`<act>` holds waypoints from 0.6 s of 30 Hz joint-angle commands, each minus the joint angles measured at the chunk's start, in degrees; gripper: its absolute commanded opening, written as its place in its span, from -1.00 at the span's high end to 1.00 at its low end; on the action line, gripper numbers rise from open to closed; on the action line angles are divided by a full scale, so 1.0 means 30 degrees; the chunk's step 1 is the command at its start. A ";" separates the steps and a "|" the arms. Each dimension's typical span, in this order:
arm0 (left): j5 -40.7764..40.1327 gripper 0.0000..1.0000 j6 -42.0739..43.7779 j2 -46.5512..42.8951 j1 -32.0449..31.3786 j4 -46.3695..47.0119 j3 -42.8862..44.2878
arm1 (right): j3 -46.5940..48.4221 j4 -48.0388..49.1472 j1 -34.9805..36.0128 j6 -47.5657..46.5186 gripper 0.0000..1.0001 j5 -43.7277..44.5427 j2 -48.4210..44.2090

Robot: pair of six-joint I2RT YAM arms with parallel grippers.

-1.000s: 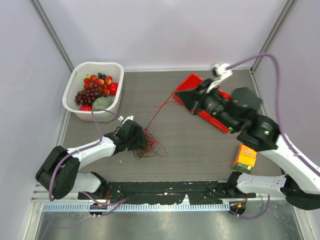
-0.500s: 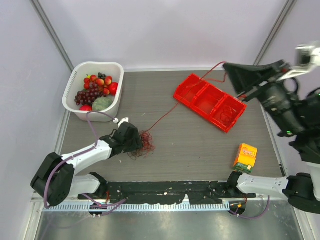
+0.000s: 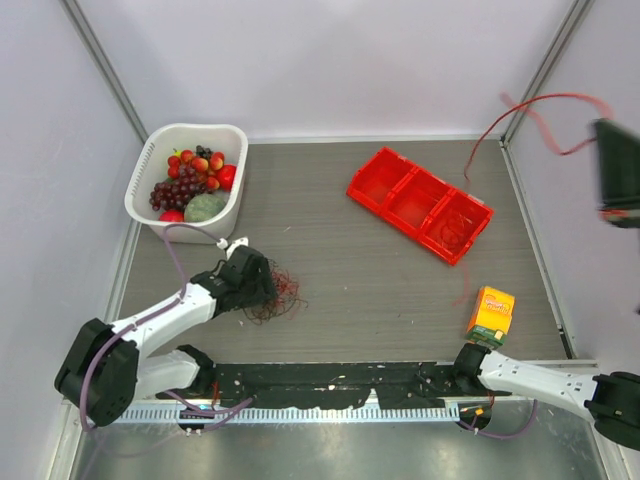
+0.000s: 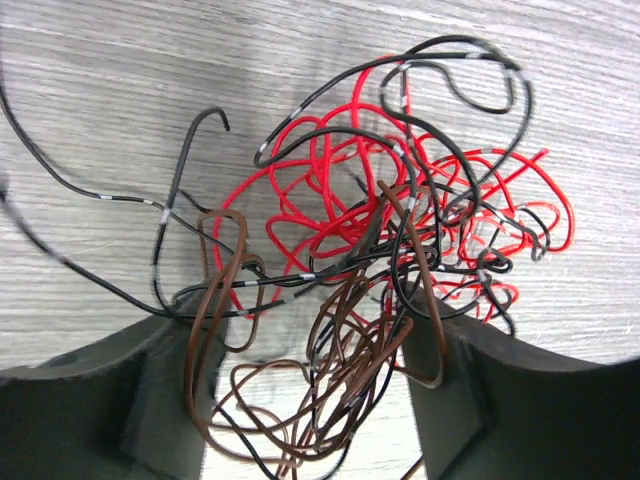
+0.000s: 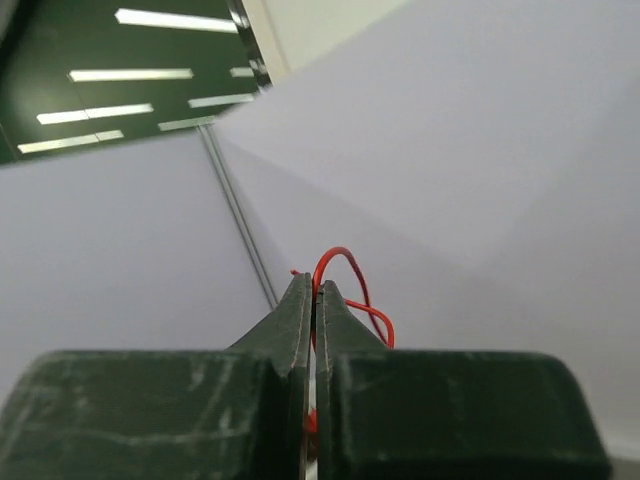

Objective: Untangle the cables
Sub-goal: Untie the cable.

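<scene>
The cables (image 3: pixel 275 293) are a small tangle of thin red, black and brown wires on the table at the front left. My left gripper (image 3: pixel 252 283) sits low at the tangle's left edge. In the left wrist view the left gripper (image 4: pixel 300 340) is open, its jaws wide apart, with brown and black strands (image 4: pixel 350 380) lying loosely between them and red loops (image 4: pixel 330 190) beyond. My right gripper (image 3: pixel 608 140) is raised high at the far right, blurred. In its wrist view the right gripper (image 5: pixel 316 290) is shut on a single red wire (image 5: pixel 345 262). That wire (image 3: pixel 540 98) arcs through the air, free of the tangle.
A white basket (image 3: pixel 195 128) of fruit stands at the back left. A red compartment tray (image 3: pixel 400 185) lies at the back right with a small coil of wire in its right cell. An orange box (image 3: pixel 492 312) lies at the front right. Lilac walls close in the sides.
My right arm swung up and to the right, drawing the red wire taut and then right out of the tangle. The tangle settled slightly to the left under my left gripper.
</scene>
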 commanded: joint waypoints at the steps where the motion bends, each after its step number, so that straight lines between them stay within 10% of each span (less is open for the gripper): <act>1: -0.0387 -0.47 0.0461 -0.1465 0.0151 -0.1546 0.0926 | -0.5311 -0.1726 0.0042 0.0263 0.98 0.1576 0.0884; 7: 0.0198 -0.90 0.1280 -0.4832 0.0151 -0.3597 0.2624 | -0.9805 -0.2516 0.0042 0.0938 0.99 0.4505 -0.0287; 18: 0.0786 -0.99 0.3684 -0.7999 0.0151 -0.7495 0.7899 | -0.9286 -0.3103 0.0042 0.1612 0.99 0.2552 0.0822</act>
